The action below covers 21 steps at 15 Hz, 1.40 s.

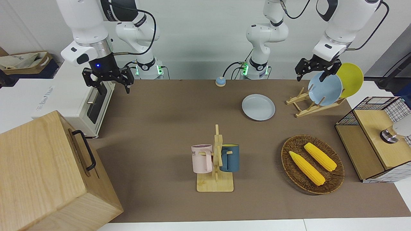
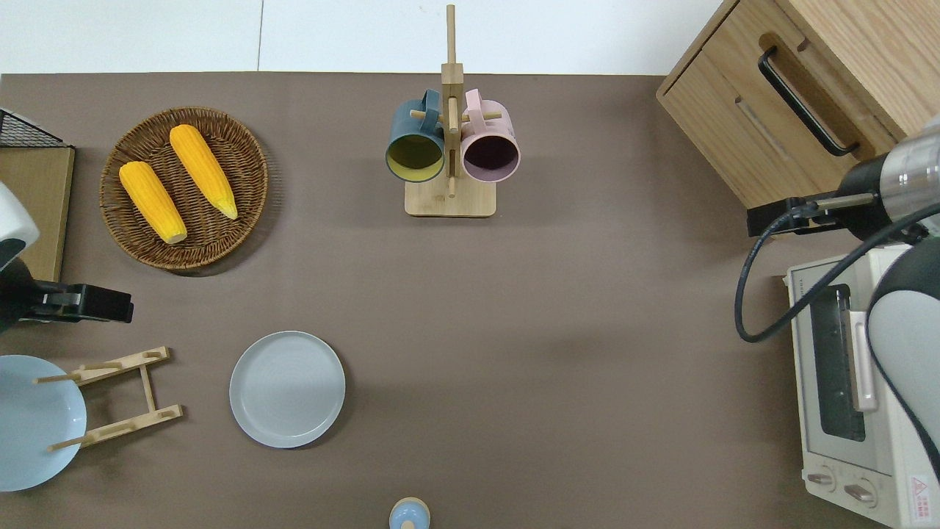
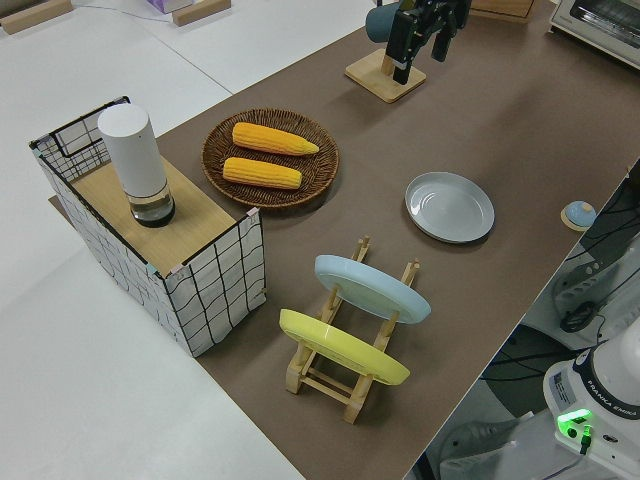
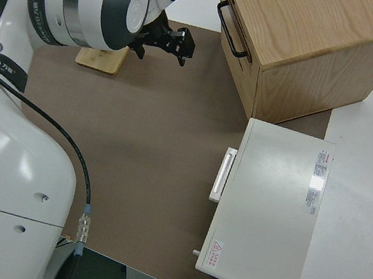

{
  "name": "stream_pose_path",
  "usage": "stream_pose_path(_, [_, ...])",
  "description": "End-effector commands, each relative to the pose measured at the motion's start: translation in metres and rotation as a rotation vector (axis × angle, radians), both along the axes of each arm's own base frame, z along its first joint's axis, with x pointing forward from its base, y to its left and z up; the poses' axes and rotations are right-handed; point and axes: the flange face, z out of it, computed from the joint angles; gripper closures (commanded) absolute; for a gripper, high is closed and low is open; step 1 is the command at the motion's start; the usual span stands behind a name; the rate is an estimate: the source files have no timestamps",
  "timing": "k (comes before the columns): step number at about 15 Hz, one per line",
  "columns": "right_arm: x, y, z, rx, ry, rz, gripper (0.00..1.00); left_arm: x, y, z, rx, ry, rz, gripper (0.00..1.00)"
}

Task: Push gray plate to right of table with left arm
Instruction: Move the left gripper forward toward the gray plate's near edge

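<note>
The gray plate [image 1: 258, 107] lies flat on the brown table [image 1: 160, 128], between the mug rack and the robots; it also shows in the overhead view [image 2: 287, 389] and the left side view [image 3: 450, 207]. My left gripper [image 1: 313, 74] is open and empty, up in the air. In the overhead view it [image 2: 121, 307] hangs over bare table between the plate rack and the corn basket, apart from the gray plate, toward the left arm's end. It also shows in the left side view [image 3: 420, 55]. My right gripper [image 1: 107, 82] is open and parked.
A wooden plate rack [image 2: 141, 363] holds a sky-blue plate [image 1: 325, 88] and a yellow plate [image 1: 352, 78]. A wicker basket [image 2: 242, 139] holds two corn cobs. A mug rack [image 2: 449, 147], wooden drawer box [image 2: 800, 88], toaster oven [image 2: 859, 397], wire crate [image 1: 375, 134] and small blue knob [image 2: 409, 514] stand around.
</note>
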Motion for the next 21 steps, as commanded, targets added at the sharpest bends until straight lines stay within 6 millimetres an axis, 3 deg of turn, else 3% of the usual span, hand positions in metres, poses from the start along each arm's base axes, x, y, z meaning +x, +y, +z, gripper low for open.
stream_pose_path(1, [-0.002,0.001,0.004,0.008,-0.006,-0.006,0.017,-0.019,0.001,-0.019,-0.029,-0.008,0.003,0.01])
stream_pose_path(6, [-0.002,0.001,0.004,0.008,-0.006,-0.006,0.017,-0.049,0.000,-0.058,-0.031,-0.039,-0.001,0.01])
stream_pose_path(21, [-0.002,0.001,0.004,0.008,-0.006,-0.006,0.017,-0.090,-0.005,-0.181,-0.029,-0.107,-0.007,0.01])
